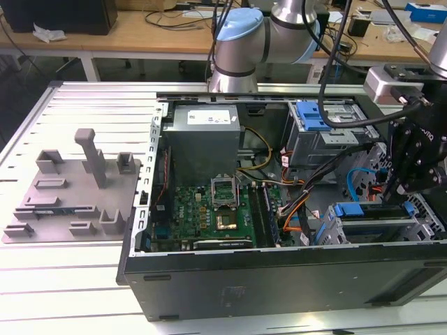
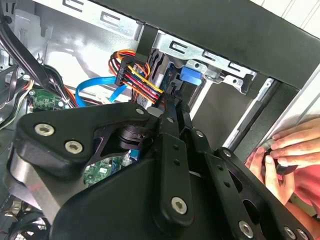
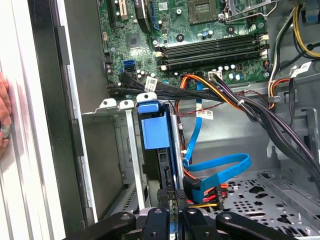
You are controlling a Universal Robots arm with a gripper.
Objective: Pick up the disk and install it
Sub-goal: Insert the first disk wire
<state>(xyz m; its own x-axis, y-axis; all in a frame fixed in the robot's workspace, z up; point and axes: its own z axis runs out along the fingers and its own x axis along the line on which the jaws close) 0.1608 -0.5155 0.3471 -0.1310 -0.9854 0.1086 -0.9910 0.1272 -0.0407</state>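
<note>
Exterior view: my gripper (image 1: 388, 195) reaches down into the drive cage (image 1: 377, 227) at a corner of the open case (image 1: 209, 279), toward the exterior view's right. The case lies on its side, I judge, so that its bays open upward to me. The grey tray (image 1: 70, 188) sits on the table outside the case, well apart.

First wrist view: the disk (image 3: 155, 132) stands on edge inside the cage, between its metal walls, with its blue frame toward the board (image 3: 200, 40). My fingers (image 3: 182, 200) are drawn narrow and appear to pinch the disk's thin rear edge, a grip that suits so tight a slot. Blue and orange cables (image 3: 215, 167) lie just beside the cage, outside the slot.

Second wrist view: a person's hands are beyond the case rim, holding a small dark object.
</note>
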